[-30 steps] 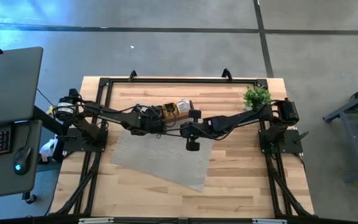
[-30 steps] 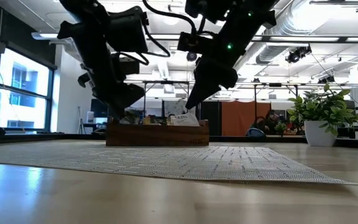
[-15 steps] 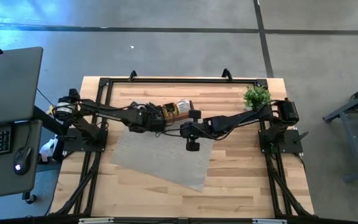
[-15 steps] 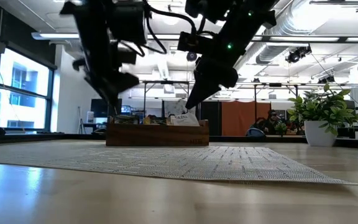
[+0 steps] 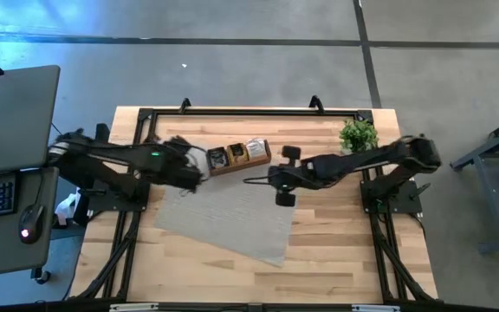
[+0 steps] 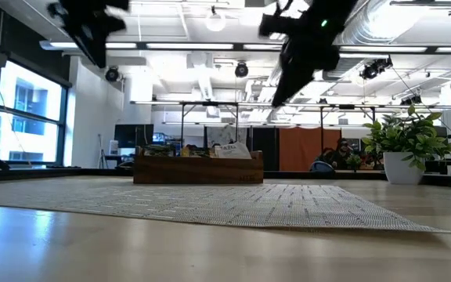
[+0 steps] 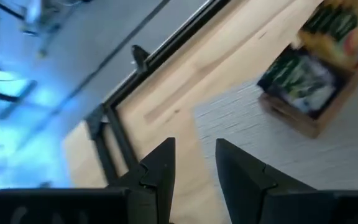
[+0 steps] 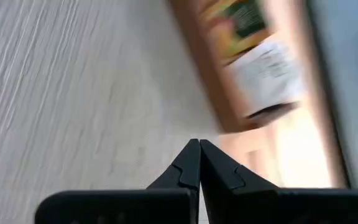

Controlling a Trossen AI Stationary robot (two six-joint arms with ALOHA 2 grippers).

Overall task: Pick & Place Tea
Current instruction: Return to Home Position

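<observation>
The tea sachets stand upright in the long brown wooden tray point(image 5: 241, 165) at the mat's far edge: a dark green one point(image 5: 218, 157), a yellow one point(image 5: 236, 152) and a white one point(image 5: 255, 148). They also show in the left wrist view point(image 7: 303, 78) and the right wrist view point(image 8: 253, 62). My left gripper point(image 5: 196, 170) hovers high, left of the tray, open with nothing between its fingers point(image 7: 194, 165). My right gripper point(image 5: 248, 181) hangs above the mat just near of the tray's right half, shut and empty point(image 8: 199, 149).
A grey woven mat point(image 5: 228, 217) lies across the table's middle, under both grippers. A small potted plant point(image 5: 358, 134) stands at the far right. A black frame point(image 5: 232, 111) runs along the table's edges. The bare wood of the table point(image 5: 345, 251) lies near and right of the mat.
My left gripper has risen from the tray's left end and drawn back toward the table's left edge. My right gripper has also lifted away from the tray and moved a little toward the right edge. The tray and its sachets have stayed put.
</observation>
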